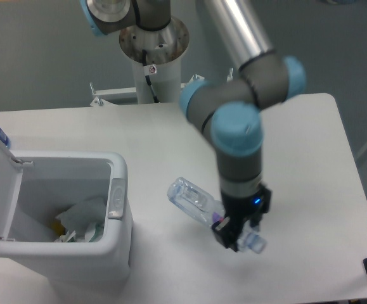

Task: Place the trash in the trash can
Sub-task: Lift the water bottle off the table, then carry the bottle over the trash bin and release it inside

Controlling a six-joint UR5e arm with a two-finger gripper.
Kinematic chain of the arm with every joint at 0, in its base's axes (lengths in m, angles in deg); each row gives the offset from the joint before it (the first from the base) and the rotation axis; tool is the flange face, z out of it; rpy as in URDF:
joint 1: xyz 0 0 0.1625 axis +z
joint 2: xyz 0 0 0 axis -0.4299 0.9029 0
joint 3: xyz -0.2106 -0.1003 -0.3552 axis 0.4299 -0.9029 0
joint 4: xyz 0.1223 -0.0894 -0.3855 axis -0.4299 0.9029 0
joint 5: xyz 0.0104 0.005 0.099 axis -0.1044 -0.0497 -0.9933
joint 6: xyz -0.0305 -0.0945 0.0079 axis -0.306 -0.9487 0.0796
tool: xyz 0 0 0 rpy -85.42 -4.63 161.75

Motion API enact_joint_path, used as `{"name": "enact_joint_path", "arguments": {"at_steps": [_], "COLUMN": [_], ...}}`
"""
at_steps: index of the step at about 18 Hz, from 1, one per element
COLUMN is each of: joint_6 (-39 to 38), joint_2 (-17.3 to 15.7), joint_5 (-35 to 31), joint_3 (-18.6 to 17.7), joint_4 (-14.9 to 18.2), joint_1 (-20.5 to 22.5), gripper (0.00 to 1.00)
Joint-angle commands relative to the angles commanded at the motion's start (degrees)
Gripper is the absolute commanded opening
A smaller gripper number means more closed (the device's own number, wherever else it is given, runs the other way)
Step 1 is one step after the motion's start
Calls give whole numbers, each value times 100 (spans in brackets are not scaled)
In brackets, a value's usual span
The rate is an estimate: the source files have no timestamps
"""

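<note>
The claw [235, 237] is pinching the crushed plastic bottle [199, 201], holding it above the tabletop [310, 190] beside the open trash can [116, 190].

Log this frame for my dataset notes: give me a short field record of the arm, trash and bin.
end effector: shut on the plastic bottle, raised above the table
plastic bottle: clear, crushed, tilted, clamped near its cap end
trash can: white, lid open, at left on the table
bin contents: crumpled white wrapper inside
task state: bottle not yet in the bin
</note>
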Motion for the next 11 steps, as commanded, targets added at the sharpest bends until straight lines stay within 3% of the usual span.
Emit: {"name": "enact_joint_path", "arguments": {"at_steps": [4, 11], "joint_6": [35, 35], "joint_2": [-333, -765], "joint_5": [149, 668], "joint_3": [239, 318], "joint_4": [-439, -510], "joint_1": [-35, -166], "gripper": [67, 67]}}
